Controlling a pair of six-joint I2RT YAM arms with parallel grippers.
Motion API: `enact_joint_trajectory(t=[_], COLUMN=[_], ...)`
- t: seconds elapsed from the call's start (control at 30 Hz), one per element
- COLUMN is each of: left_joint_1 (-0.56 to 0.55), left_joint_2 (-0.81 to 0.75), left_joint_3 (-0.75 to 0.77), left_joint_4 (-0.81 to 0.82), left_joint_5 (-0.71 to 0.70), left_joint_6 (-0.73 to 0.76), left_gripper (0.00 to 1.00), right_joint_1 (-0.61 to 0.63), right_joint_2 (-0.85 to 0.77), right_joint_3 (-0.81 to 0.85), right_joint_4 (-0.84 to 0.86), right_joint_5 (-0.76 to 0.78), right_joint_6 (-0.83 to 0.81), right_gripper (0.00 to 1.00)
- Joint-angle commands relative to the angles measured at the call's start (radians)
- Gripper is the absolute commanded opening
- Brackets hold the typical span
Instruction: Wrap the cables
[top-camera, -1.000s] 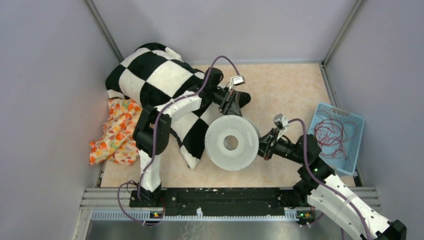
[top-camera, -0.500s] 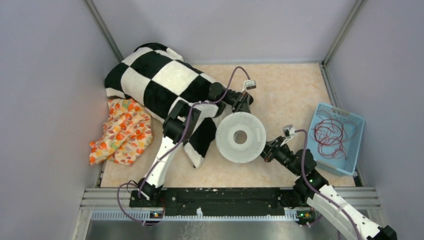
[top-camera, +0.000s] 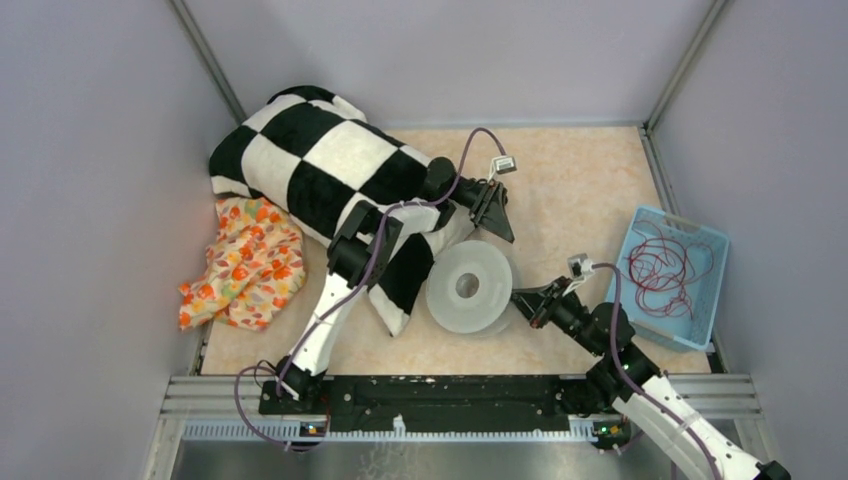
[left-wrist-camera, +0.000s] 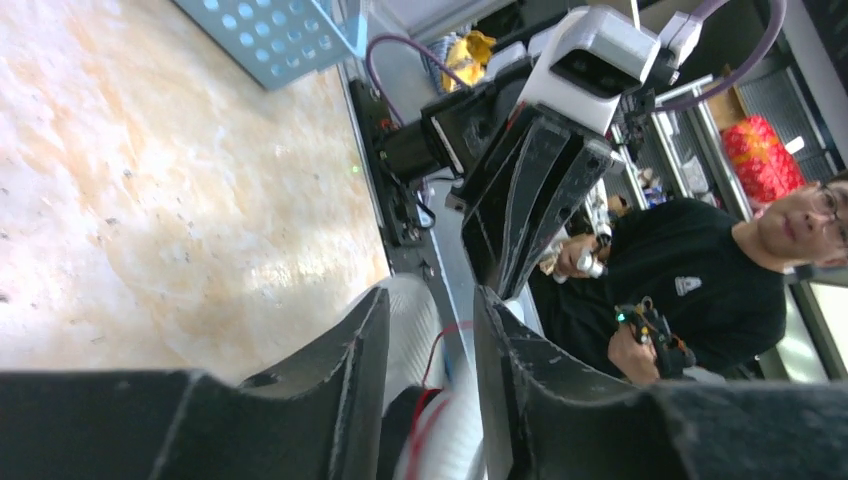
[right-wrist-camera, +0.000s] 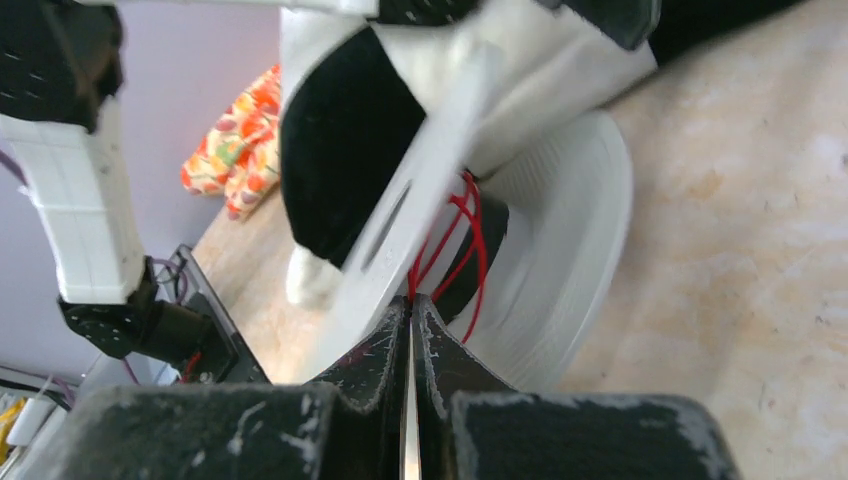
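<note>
- Right now the left gripper (left-wrist-camera: 432, 300) is hanging spread open just above the white spool (top-camera: 468, 288).
- Meanwhile, the right gripper (right-wrist-camera: 411, 305) is pressing its fingers together at the spool's rim, where a few red cables (right-wrist-camera: 458, 238) are sitting; I can't tell whether it's pinching one.
- More cables are lying tangled in the blue basket (top-camera: 684, 223), far right.
- Spool is sitting tilted beside the checkered blanket (top-camera: 330, 160).

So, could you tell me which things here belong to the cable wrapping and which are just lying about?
Job in hand:
thin dark-red cables
white round plastic spool
blue plastic basket holding the cables

Lying about:
black-and-white checked plush blanket
orange floral cloth
</note>
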Motion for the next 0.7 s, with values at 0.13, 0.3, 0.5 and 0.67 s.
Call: enact_joint_trajectory(t=[0.13,0.3,0.5,0.67], left_joint_1=[0.032,0.039,0.041,0.043], left_joint_2=[-0.053,-0.044,-0.122,-0.297], left_joint_3=[0.029,0.128,0.222,0.208], left_joint_4=[-0.473,-0.619,-0.775,-1.074], left_joint_5=[-0.084,-0.153,-0.301,-0.426], left_joint_6=[0.466,0.564,0.664,0.869], left_gripper=[0.56,0.59,0.6,0.6], right_joint_1=[0.01,0.011,0.011,0.011], right_joint_2=[0.103,0.152,0.194,0.216], right_joint_3=[-0.014,0.02,0.009,0.013], right_joint_4=[-0.071,-0.05,-0.008,0.004], right_joint_5=[0.016,0.013,0.026,0.057], right_joint_6=[-0.022,-0.027,-0.006,-0.015], right_gripper=[0.0,0.0,0.0,0.0])
